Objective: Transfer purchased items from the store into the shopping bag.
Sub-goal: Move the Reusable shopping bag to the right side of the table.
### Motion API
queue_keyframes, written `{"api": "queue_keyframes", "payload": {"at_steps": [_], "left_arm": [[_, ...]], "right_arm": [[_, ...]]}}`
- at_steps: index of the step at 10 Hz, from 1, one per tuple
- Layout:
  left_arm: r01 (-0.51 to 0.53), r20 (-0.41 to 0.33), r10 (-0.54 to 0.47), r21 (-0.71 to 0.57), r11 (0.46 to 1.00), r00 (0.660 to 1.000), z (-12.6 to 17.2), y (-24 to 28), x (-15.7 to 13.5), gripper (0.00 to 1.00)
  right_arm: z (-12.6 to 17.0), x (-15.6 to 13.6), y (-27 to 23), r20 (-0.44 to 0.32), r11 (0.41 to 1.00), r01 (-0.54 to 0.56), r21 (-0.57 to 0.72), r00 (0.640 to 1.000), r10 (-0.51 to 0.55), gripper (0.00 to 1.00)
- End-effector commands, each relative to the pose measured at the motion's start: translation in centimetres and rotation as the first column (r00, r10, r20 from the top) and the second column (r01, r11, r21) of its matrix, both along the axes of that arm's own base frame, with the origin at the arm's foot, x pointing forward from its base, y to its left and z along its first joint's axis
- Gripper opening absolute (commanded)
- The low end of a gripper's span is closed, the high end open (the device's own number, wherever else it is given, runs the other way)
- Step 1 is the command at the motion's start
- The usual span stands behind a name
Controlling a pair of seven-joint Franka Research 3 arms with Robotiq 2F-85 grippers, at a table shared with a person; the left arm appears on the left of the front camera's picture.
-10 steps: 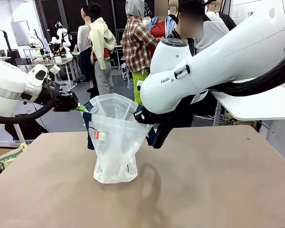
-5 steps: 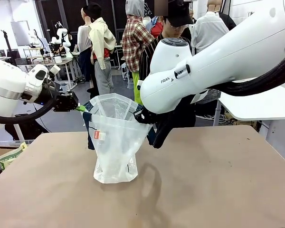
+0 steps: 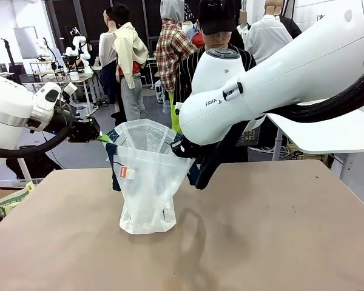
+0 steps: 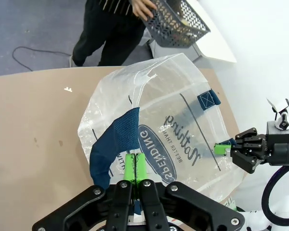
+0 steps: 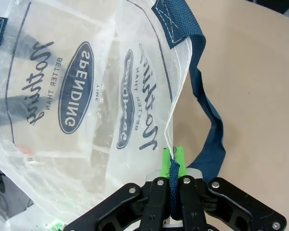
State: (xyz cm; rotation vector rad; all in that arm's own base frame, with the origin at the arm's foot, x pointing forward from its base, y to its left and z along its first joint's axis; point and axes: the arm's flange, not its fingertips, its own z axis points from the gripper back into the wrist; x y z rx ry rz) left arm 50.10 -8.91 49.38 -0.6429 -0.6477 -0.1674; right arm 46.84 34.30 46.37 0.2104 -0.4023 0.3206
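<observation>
The shopping bag (image 3: 147, 182) stands upright on the brown table (image 3: 279, 230), its mouth held wide between both arms. My left gripper (image 3: 103, 137) is shut on the bag's left rim; in the left wrist view its fingers (image 4: 130, 168) pinch the rim beside a navy handle (image 4: 113, 142). My right gripper (image 3: 179, 148) is shut on the opposite rim, and its pads (image 5: 164, 161) clamp plastic and navy strap together. A red-white tag (image 3: 127, 173) hangs on the bag's front. No purchased items can be made out in the bag. A person's hand (image 4: 143, 7) holds a dark grey mesh basket (image 4: 178, 26) beyond the bag.
The person in a black cap (image 3: 217, 15) stands at the table's far side, behind my right arm. A white table (image 3: 327, 133) is at the right. Green-printed packaging (image 3: 12, 200) sits off the table's left edge. A cable (image 4: 33, 50) lies on the floor.
The person has stepped left and closer behind my right arm. Both grippers and the bag have stayed put.
</observation>
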Motion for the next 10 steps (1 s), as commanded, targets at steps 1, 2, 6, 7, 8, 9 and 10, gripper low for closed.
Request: {"api": "queue_keyframes", "payload": {"at_steps": [1,2,6,7,8,9,10], "left_arm": [[-0.001,0.005,0.001,0.0,1.0,1.0,0.21,0.08,-0.05,0.0],[-0.001,0.005,0.001,0.0,1.0,1.0,0.21,0.08,-0.05,0.0],[-0.001,0.005,0.001,0.0,1.0,1.0,0.21,0.08,-0.05,0.0],[-0.001,0.005,0.001,0.0,1.0,1.0,0.21,0.08,-0.05,0.0],[-0.001,0.005,0.001,0.0,1.0,1.0,0.21,0.08,-0.05,0.0],[-0.001,0.005,0.001,0.0,1.0,1.0,0.21,0.08,-0.05,0.0],[-0.001,0.005,0.001,0.0,1.0,1.0,0.21,0.08,-0.05,0.0]], "right_arm": [[0.06,-0.01,-0.19,-0.006,1.0,-0.003,0.012,1.0,0.004,0.0],[0.06,-0.01,-0.19,-0.006,1.0,-0.003,0.012,1.0,0.004,0.0],[0.06,-0.01,-0.19,-0.006,1.0,-0.003,0.012,1.0,0.004,0.0],[0.06,-0.01,-0.19,-0.006,1.0,-0.003,0.012,1.0,0.004,0.0],[0.06,-0.01,-0.19,-0.006,1.0,-0.003,0.012,1.0,0.004,0.0],[0.06,-0.01,-0.19,-0.006,1.0,-0.003,0.012,1.0,0.004,0.0],[0.06,-0.01,-0.19,-0.006,1.0,-0.003,0.012,1.0,0.004,0.0]]}}
